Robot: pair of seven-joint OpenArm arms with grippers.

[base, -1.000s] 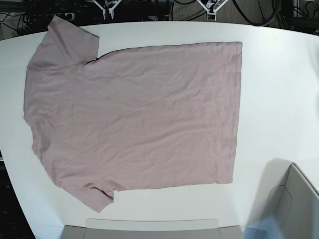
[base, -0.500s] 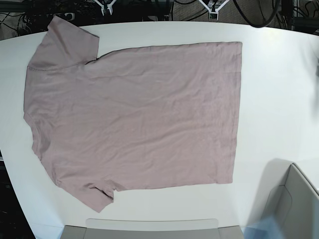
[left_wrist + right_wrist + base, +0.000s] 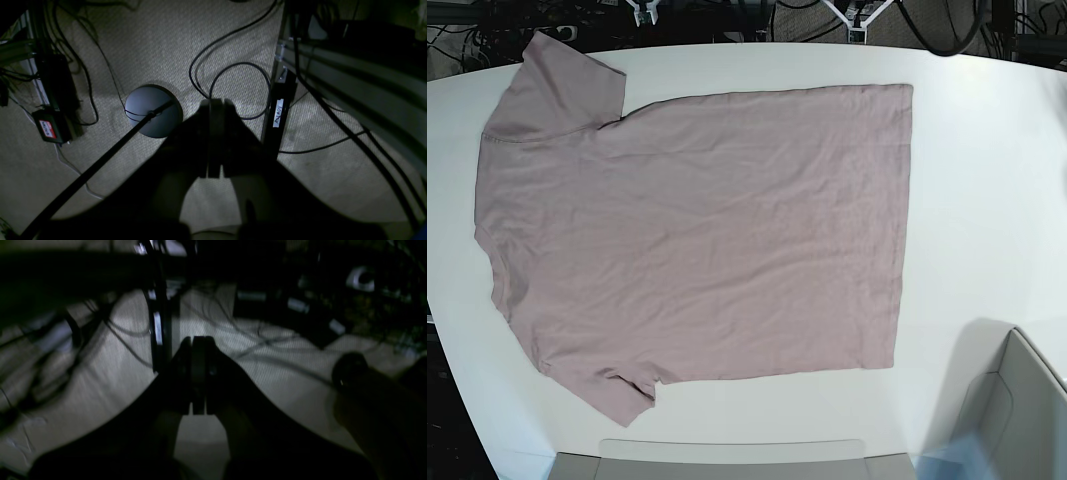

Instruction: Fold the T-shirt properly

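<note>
Both pairs of jaws are pressed together on nothing; the left gripper (image 3: 213, 103) hangs over carpeted floor (image 3: 160, 43) strewn with cables (image 3: 230, 66), beside a round dark stand base (image 3: 153, 110), and the right gripper (image 3: 196, 340) hangs over similar dim, blurred floor; only the gripper tips show at the top edge of the base view, so both seem parked off the bench (image 3: 987, 180), probably to leave it free. The T-shirt (image 3: 697, 235) lies spread flat on the bench, sleeves toward that view's left and hem toward its right, only lightly wrinkled, no fold made yet; laid out like this, it looks ready for a first fold.
</note>
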